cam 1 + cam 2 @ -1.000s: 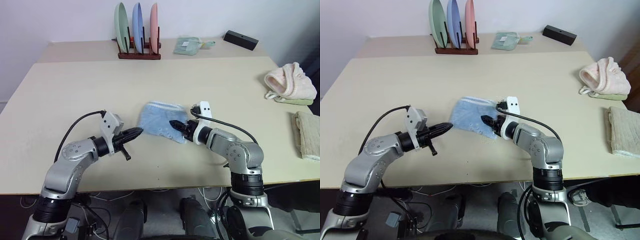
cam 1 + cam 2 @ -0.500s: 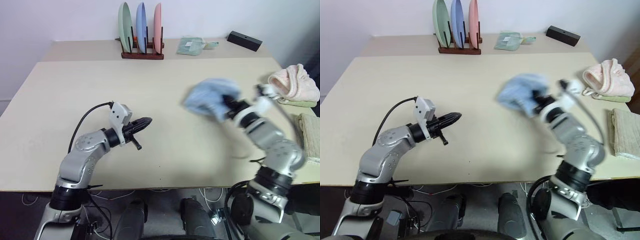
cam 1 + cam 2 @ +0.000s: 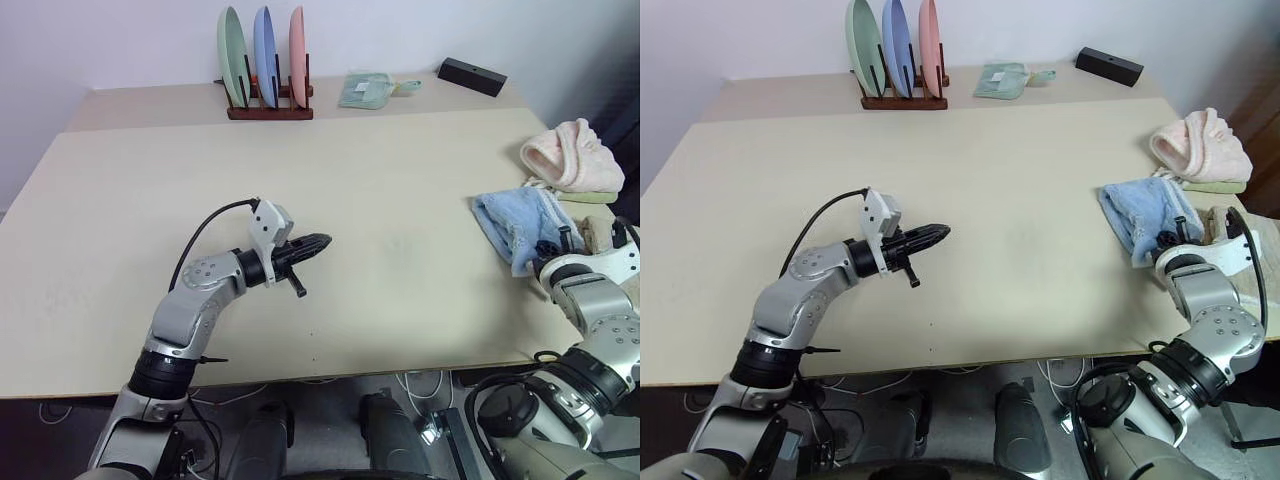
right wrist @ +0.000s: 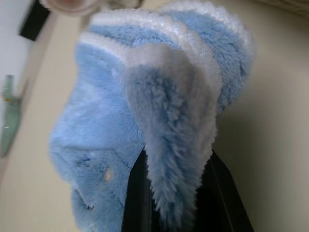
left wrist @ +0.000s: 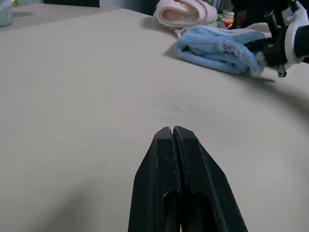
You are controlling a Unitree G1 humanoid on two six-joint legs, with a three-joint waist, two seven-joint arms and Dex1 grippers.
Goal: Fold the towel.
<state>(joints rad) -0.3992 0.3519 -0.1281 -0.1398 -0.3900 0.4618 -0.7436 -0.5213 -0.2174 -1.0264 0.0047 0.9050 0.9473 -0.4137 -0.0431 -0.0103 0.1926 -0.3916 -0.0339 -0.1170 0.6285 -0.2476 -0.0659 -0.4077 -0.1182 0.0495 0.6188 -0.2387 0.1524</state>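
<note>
We have the towel (image 3: 518, 226) pinched in our right gripper (image 4: 176, 193), its folded layers bunched just beyond the fingers near the pink towel (image 3: 566, 157), our left gripper (image 5: 174, 137) clenched empty, so releasing risks the folds springing apart.

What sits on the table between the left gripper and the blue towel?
Nothing: the head views show bare table between the left gripper and the towel.

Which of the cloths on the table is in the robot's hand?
The light blue towel, pinched by the right hand; the pink towel lies untouched behind it.
</note>
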